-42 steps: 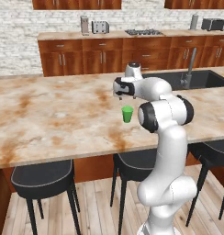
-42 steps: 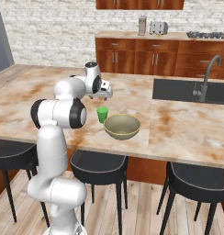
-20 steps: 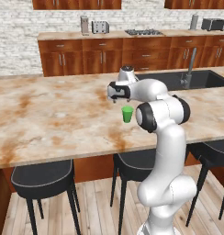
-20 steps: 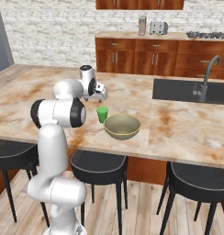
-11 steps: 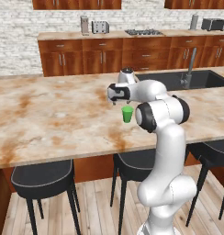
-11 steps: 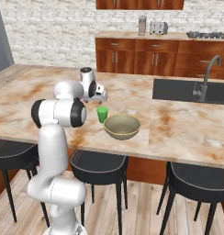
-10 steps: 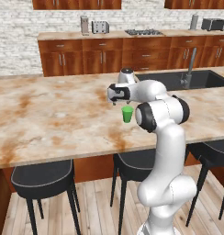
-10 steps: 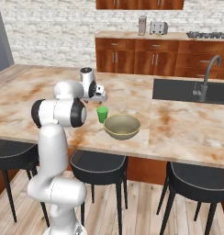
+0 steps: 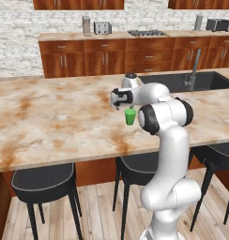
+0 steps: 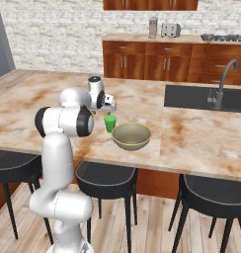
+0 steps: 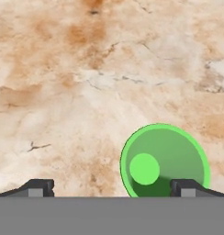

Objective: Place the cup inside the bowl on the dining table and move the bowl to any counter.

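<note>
Over the last two seconds our hand has slid a little toward the cup and now sits just above it; the cup and bowl have not shifted. We see the gripper (image 11: 112, 187) from the hand view with its two dark fingertips set wide apart, released and grasping nothing, one tip overlapping the cup's rim at about 4 o'clock of the frame.

The cup (image 9: 130, 117) is a small, smooth, bright green tumbler, slightly tapered, standing upright and empty on the dining table (image 9: 50, 117). From above, the cup (image 11: 164, 160) reads as a round green mouth with a lighter disc at its floor. The bowl (image 10: 131, 136) is round, wide and shallow, olive-tan with a yellowish rim, just beside the cup (image 10: 109, 123) at its 4 o'clock. The tabletop is glossy beige-and-rust marbled stone. We can read no writing anywhere.
</note>
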### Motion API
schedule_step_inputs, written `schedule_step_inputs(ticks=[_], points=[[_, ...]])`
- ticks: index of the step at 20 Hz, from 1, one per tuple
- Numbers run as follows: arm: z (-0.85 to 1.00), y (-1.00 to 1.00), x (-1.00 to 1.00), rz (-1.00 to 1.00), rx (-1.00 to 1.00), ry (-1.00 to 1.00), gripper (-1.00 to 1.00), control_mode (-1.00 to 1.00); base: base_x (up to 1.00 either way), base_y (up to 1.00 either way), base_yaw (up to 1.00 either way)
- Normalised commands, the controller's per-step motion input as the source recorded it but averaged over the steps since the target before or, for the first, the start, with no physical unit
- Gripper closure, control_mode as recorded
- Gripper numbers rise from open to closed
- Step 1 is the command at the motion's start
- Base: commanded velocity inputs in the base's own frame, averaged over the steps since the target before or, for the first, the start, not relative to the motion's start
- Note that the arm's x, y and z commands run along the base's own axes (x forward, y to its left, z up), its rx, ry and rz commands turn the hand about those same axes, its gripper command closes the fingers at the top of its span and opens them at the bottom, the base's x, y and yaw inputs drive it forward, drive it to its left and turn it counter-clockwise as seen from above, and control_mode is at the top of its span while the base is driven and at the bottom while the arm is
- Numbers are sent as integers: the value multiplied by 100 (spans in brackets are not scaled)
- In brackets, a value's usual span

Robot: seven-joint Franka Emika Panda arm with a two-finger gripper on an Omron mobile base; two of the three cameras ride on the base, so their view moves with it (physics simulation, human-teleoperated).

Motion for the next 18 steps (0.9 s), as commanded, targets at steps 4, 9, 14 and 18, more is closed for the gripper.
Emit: schedule_step_inputs(ticks=[4,9,14,18], points=[[-15,-6,10,0,0,0,-100,-100,0,0,0],[-18,-2,2,1,0,0,-100,-100,0,0,0],[-12,0,11,0,0,0,-100,-100,0,0,0],[-17,0,16,0,0,0,-100,-100,0,0,0]])
